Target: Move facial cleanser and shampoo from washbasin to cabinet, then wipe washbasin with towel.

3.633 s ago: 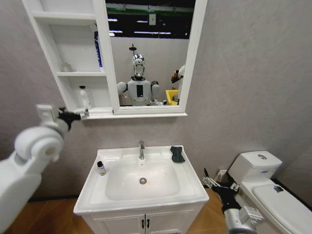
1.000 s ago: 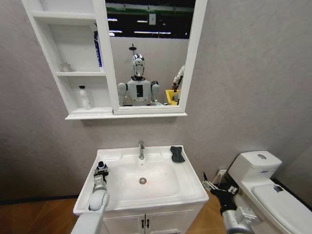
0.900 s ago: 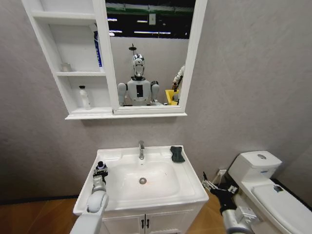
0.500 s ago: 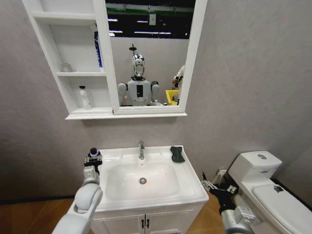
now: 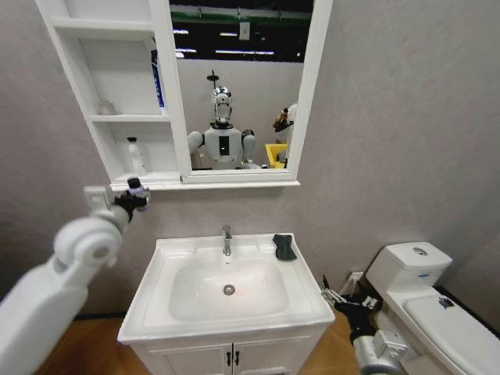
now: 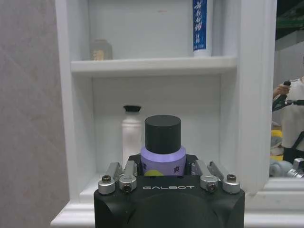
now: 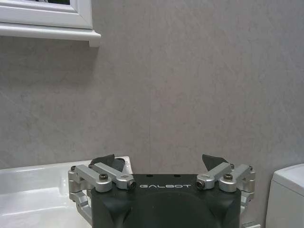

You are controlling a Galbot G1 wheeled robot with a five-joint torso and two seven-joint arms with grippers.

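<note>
Bottle (image 6: pixel 162 149) in left gripper (image 5: pixel 133 197)

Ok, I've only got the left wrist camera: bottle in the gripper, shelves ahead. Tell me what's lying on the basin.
Observer: On the head camera, a dark folded towel lies on the back right corner of the basin, right of the tap.
Operator: Give me the right arm.
Observer: The right gripper hangs low beside the basin's front right corner, fingers open.
Operator: Now place my bottle against the cabinet.
Observer: The left gripper holds the bottle with its cap about level with the bottom ledge of the cabinet, below the white bottle on the lowest shelf.
</note>
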